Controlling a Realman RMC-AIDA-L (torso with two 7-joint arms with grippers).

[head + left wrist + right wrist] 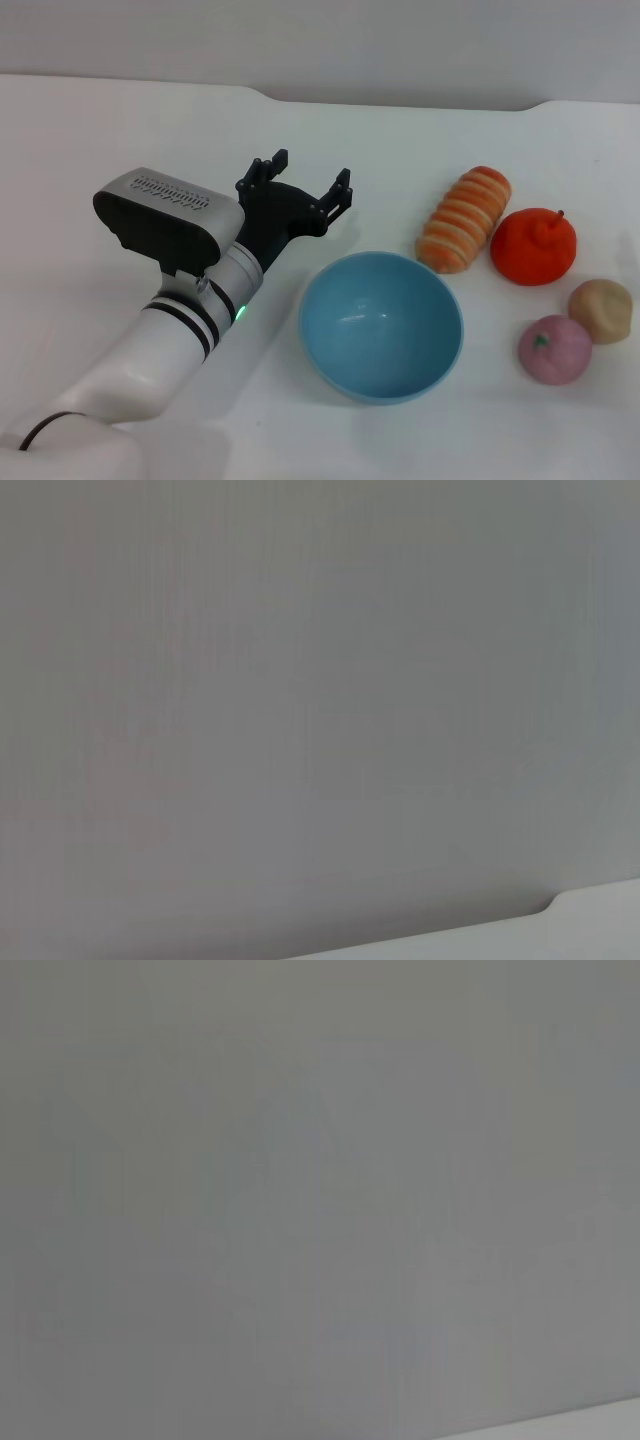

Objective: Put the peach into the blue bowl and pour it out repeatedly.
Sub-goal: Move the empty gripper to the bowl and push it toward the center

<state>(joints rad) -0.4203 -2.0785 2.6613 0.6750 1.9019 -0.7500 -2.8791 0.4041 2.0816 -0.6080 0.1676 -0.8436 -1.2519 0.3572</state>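
Note:
The blue bowl [381, 325] stands upright and empty on the white table, in the middle of the head view. The pale-pink peach [555, 349] lies on the table to the bowl's right, near the front. My left gripper [310, 183] hovers above the table just behind and to the left of the bowl, open, with nothing between its fingers. The right gripper is out of view. Both wrist views show only a grey wall and a strip of table edge.
A striped orange-and-cream bread roll [464, 219] lies behind the bowl on the right. A bright orange fruit [533, 246] sits beside it, and a beige round lump [601, 310] lies behind the peach. The table's far edge [300, 100] meets a grey wall.

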